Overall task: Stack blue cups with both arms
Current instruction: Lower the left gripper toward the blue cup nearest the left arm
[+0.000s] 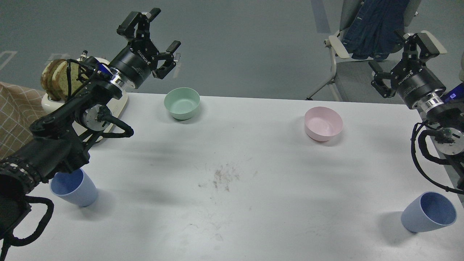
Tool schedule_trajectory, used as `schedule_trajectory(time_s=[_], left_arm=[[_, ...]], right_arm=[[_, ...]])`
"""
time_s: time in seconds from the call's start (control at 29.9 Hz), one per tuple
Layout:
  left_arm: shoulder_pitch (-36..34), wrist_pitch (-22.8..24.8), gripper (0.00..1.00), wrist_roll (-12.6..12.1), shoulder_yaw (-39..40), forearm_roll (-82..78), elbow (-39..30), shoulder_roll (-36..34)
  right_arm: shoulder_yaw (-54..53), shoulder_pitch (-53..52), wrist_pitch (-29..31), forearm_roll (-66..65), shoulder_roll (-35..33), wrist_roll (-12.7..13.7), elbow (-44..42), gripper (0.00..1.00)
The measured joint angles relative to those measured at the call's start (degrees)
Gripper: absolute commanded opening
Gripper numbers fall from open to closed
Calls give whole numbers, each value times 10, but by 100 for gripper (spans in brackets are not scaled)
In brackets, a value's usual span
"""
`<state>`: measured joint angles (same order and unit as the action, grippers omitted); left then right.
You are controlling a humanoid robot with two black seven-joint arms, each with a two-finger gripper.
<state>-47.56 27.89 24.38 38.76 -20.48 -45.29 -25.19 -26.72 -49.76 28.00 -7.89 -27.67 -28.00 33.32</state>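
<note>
Tabletop, white and scuffed at its middle, stretched before us beneath a grey floor, with a chair draped in a blue jacket standing behind it. A mint-green bowl and a pink bowl sat well apart toward the far edge, and a toaster holding bread stood at far left. Our left gripper was raised above the far left edge, fingers spread and empty. Our right gripper hung at far right, likewise spread and empty. One blue cup stood upright near left, partly under our left arm; the other blue cup stood near right.
</note>
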Motion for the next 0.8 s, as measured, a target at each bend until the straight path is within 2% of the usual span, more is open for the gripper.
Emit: schedule_trajectory(time_s=[0.23,0.37,0.57,0.7,0.8], left_arm=[[-6,-2,94,0,4,-190,-143,-113],[-3,-1,95,2,4,-307,-242,-216],[13,-1,95,33,-23,-515,-369,-396],[28,-12,95,36,-67,-628,-410,-495],[31,-45,96,36,-141,-671,-418,-565]], right_arm=[[0,-2,0,0,-3,0,1,100],[0,-2,0,0,-6,0,1,100],[0,-2,0,0,-7,0,1,100],[0,0,0,-1,-7,0,2,100],[0,0,0,-1,-6,0,3,100]])
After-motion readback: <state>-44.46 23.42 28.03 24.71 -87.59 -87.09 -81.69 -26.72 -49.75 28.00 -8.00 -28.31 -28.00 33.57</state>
